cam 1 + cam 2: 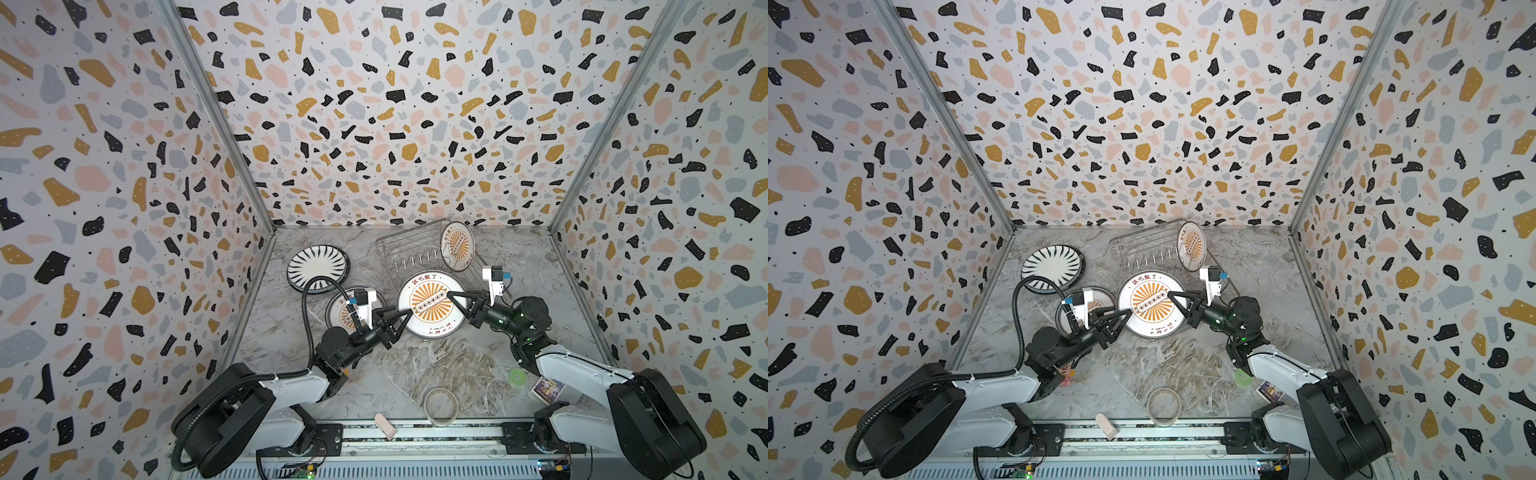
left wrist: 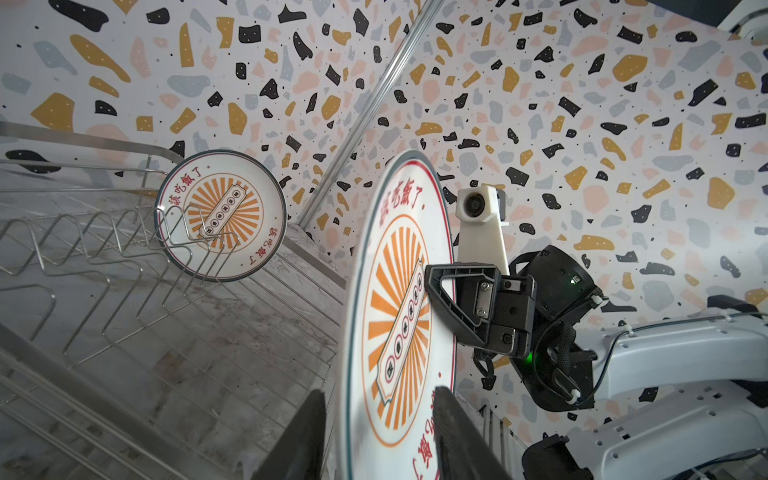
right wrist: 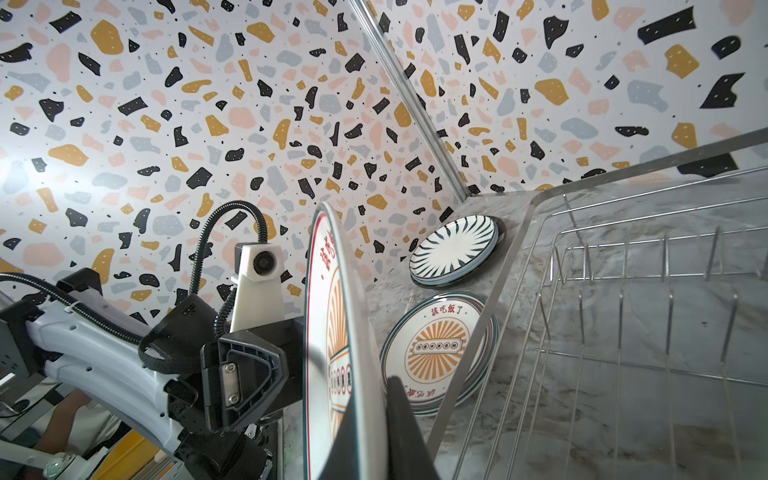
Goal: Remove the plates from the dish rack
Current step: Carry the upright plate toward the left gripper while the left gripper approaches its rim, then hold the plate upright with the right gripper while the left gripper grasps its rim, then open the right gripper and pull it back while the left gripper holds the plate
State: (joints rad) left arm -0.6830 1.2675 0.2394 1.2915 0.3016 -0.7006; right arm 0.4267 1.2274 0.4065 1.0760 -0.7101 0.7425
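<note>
Handover of a sunburst plate above the counter (image 1: 415, 374), at the near edge of the dish rack (image 1: 399, 245). The held plate (image 1: 430, 305) hangs clear of the counter, its printed face nearly round in both top views and at a slant to each wrist camera. The right hand (image 1: 450, 295) pinches the plate's right rim, jaws pressed onto its two faces. The left hand (image 1: 409, 314) straddles the opposite rim, one finger on each side. The left wrist view shows a thin gap beside one finger, so this hand has not clamped yet. The line joining the two hands runs left to right across the plate. The sunburst stack (image 3: 436, 345) lies flat on the counter just left of the held plate, under the left wrist, with the striped stack (image 1: 316, 266) beyond it. Both are nearer the left arm, so the set-down is judged to fall to that arm once the right hand lets go. One rack plate (image 1: 457, 246) leans among the prongs at the rack's far right end, nearer the right arm
</note>
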